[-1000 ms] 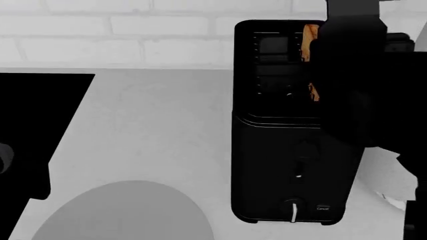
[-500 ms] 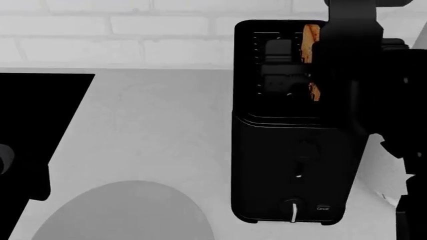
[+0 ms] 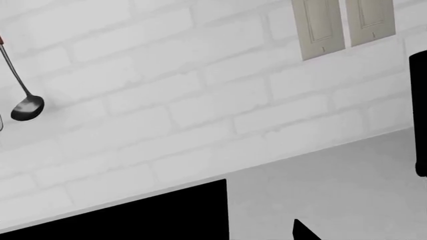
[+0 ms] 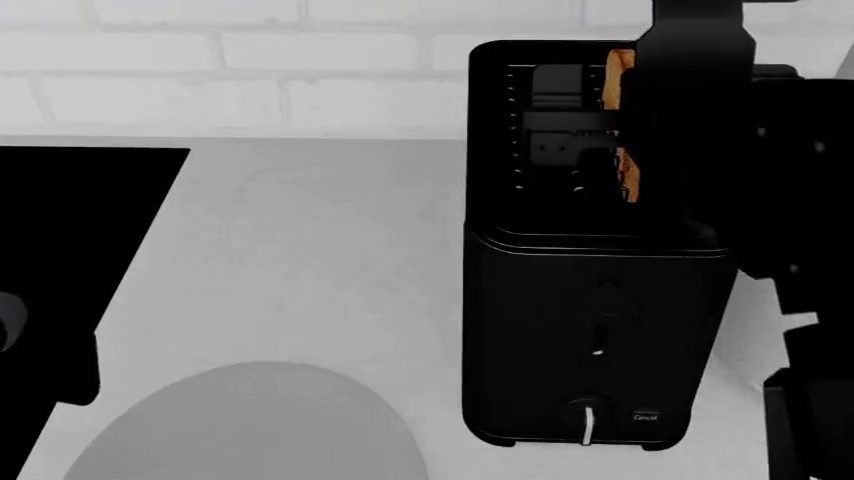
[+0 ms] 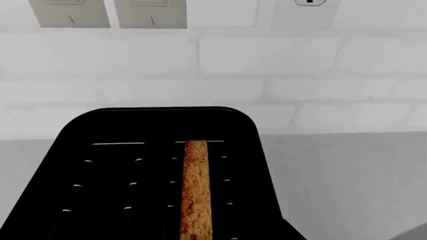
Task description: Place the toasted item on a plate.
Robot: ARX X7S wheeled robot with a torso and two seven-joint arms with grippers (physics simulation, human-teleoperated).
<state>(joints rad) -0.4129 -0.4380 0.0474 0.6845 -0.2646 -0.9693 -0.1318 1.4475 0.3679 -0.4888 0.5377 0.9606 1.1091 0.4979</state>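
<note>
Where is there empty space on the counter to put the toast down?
The widest bare patch of counter lies between the dark cooktop and the toaster, running from the brick wall to the plate, whose top is bare too. It is crowded at the toaster, where the right arm hangs over the toast.

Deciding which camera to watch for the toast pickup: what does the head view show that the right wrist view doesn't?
Only the head view shows the plate, near the counter's front edge left of the toaster, plus the toaster's front lever and the dark right arm covering the toaster's right side. Only the right wrist view shows the wall switches and the empty left slot clearly. Both show the toaster and the toast standing in its right slot.
</note>
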